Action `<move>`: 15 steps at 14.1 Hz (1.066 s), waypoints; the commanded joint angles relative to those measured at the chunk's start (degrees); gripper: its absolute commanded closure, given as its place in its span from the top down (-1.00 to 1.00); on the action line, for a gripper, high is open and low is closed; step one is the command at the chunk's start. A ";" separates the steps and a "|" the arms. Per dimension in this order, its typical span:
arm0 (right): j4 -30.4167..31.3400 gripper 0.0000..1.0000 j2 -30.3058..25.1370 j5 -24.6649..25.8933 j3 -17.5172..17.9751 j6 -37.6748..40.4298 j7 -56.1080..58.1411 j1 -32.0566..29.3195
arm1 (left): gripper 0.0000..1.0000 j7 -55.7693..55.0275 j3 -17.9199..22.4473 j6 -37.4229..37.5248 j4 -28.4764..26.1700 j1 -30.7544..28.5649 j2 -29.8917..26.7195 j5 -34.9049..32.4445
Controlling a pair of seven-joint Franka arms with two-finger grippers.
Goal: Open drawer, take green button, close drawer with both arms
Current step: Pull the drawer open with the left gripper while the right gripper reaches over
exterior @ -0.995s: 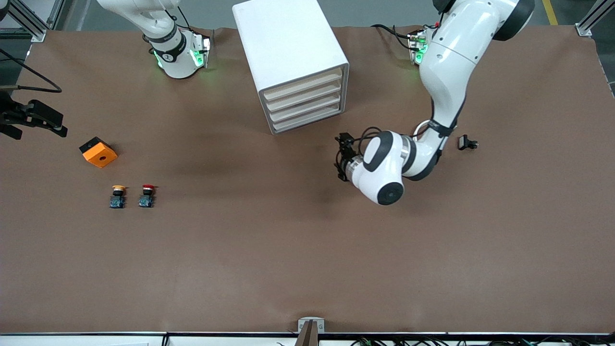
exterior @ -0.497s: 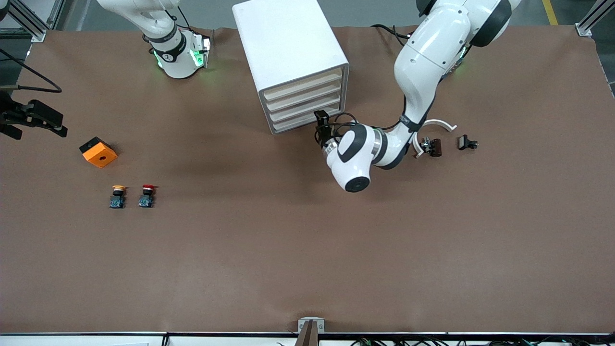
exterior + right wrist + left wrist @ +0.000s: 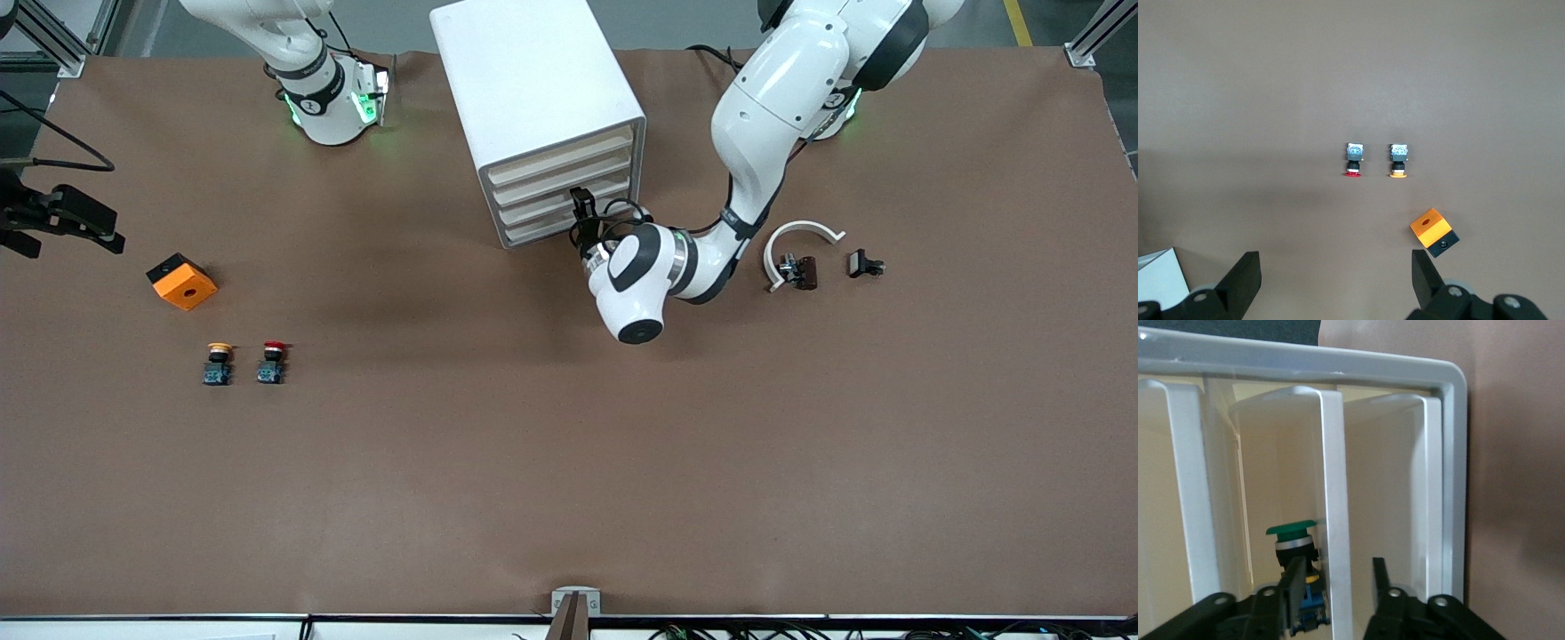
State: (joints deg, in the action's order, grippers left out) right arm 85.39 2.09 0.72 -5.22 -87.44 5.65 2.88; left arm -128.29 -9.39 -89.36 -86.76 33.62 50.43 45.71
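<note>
The white cabinet [image 3: 524,71] stands at the table's middle, between the arm bases, its four cream-fronted drawers all shut. My left gripper [image 3: 581,206] is at the second drawer from the bottom [image 3: 533,207]. In the left wrist view the gripper [image 3: 1337,579] is open, with one finger on each side of that drawer's front lip [image 3: 1335,473]. The green-capped button [image 3: 1292,531] stands inside that drawer, seen through the gap above the lip. My right gripper [image 3: 1335,267] is open and empty, waiting high over the table at the right arm's end.
A yellow-capped button [image 3: 218,363], a red-capped button [image 3: 272,361] and an orange block [image 3: 182,282] lie toward the right arm's end. A white curved part [image 3: 803,236] and small black parts [image 3: 864,263] lie toward the left arm's end. The black device [image 3: 58,218] at the table's edge is my right gripper.
My left arm has swung from over the open table to the cabinet front, bringing its gripper onto the drawer's lip and uncovering the white curved part. The right arm has not moved.
</note>
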 commanded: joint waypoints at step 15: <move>-0.23 1.00 8.89 -0.28 0.47 -2.48 -26.49 17.91 | -0.20 -0.03 7.37 -0.99 7.21 -3.99 2.31 1.66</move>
State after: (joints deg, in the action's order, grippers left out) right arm 85.45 9.50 0.51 -4.29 -90.66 -10.05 15.36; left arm -128.24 -2.88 -88.63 -81.65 29.61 51.61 47.06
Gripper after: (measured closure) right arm 0.000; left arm 0.833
